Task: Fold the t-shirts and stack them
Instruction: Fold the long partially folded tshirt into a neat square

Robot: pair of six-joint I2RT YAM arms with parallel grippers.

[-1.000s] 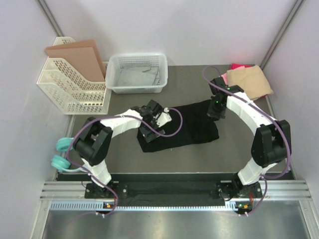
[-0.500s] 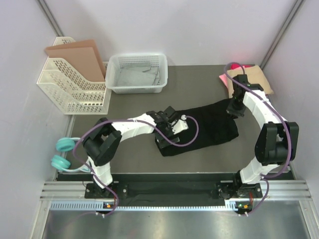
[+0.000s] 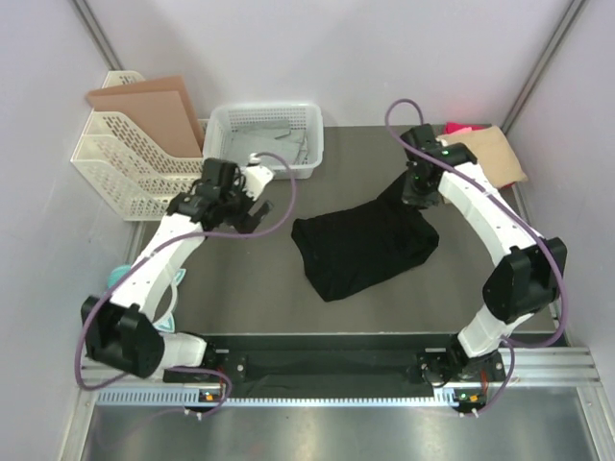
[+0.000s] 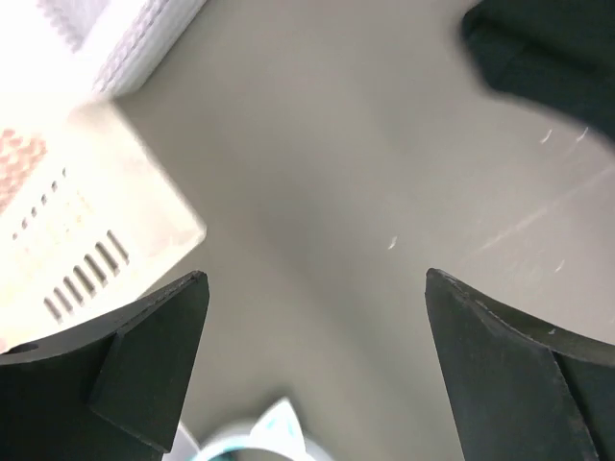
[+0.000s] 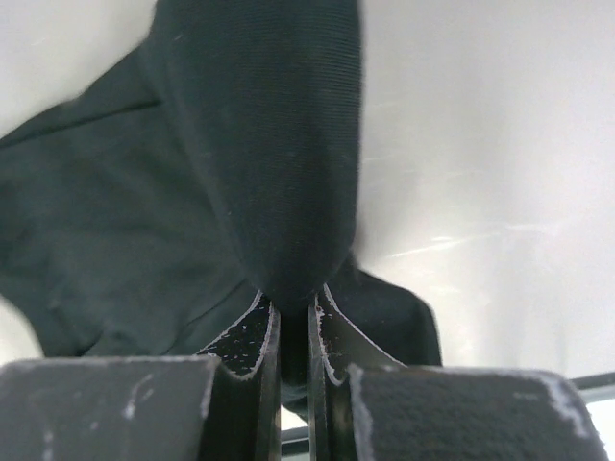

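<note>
Tightly on black t-shirt [image 3: 360,252]: right claw [image 5: 293,315]

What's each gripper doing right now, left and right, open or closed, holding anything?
Left gripper: open, holding nothing.
Right gripper: closed on a fold of the large black cloth t-shirt.

The black shirt [image 3: 363,252] lies crumpled mid-counter [image 3: 240,279], its far right corner pinched and lifted by the right claw [image 3: 417,199]. The left claw [image 3: 246,206] hangs spread wide near the white basket [image 3: 313,144].
</note>
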